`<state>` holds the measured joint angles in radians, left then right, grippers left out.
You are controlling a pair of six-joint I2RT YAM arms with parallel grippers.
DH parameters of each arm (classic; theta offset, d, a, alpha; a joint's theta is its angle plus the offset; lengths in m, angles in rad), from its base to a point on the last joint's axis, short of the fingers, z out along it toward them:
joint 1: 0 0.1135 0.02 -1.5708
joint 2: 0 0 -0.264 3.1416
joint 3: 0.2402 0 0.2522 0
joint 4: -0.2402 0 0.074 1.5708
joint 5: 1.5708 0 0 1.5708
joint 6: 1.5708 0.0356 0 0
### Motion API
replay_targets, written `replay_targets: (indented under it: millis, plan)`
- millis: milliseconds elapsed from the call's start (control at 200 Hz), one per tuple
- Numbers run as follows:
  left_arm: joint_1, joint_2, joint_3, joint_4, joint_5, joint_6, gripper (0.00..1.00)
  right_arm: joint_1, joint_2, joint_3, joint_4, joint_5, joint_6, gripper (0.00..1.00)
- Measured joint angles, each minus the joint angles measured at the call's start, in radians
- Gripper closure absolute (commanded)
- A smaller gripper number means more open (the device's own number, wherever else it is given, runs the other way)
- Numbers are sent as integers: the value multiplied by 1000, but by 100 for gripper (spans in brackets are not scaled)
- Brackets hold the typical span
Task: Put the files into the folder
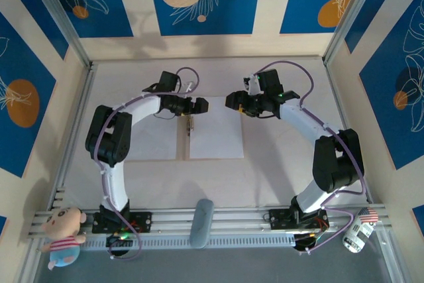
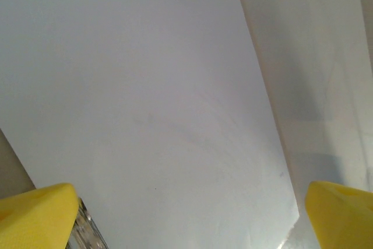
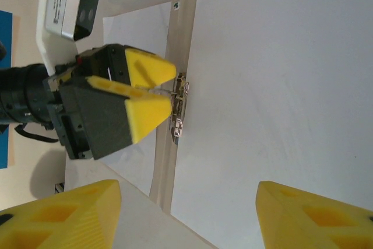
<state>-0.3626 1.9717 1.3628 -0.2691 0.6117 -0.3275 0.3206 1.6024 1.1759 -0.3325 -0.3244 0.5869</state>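
A: What's biggest in view?
B: Pale beige tabletop (image 1: 278, 177). The thin tan cardboard folder (image 1: 183, 147) lies open & flat in the middle of it, btwn the two arms.

A: How does the folder look?
B: Mostly covered. Only a narrow tan strip along the spine shows, plus a sliver of edge in the right wrist view.

A: And the files?
B: Two plain white rectangular paper sheets. The left sheet (image 1: 156, 140) is on the left panel and the right sheet (image 1: 218, 137) on the right panel. They're side by side w/ the spine strip btwn them. Both are flat, unmarked & roughly square to the folder.

A: Grippers?
B: The left gripper (image 1: 201, 105) is black w/ yellow fingertips & hovers by the far end of the spine. Its fingers are spread wide w/ nothing btwn them, and its wrist cam looks down on white paper. The right gripper (image 1: 230, 101) is over the far part of the right sheet, facing the left one. Its jaws are also apart & empty.

A: Either one touching paper?
B: No, neither.

A: Smallest item?
B: A small silver metal clip (image 3: 178, 112) on the spine strip, just beside the left gripper's tips.
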Motion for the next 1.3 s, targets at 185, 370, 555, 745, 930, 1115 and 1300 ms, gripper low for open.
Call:
replay_targets:
  millis: [185, 370, 555, 745, 930, 1115, 1300]
  plan:
    - [-18, -107, -116, 15, 14, -11, 0, -4, 0, -6, 2, -1, 0, 36]
    - [-26, -232, -185, -31, -76, -14, 0, -4, 0, -7, 2, -8, 0, 36]
    - [-10, -374, -201, -117, -331, -45, 0, 4, 0, -7, -6, -15, -1, 36]
    - [89, -491, -293, -167, -569, -114, 0, 13, -35, -8, -19, 9, -1, 37]
    - [147, -456, -410, -183, -648, -164, 12, 14, -74, -3, -47, 11, -1, 38]
    - [146, -419, -515, -148, -678, -175, 28, 35, -75, 2, -73, 28, 11, 38]
    - [146, -418, -552, -115, -698, -171, 37, 62, -62, 34, -105, 41, 25, 39]
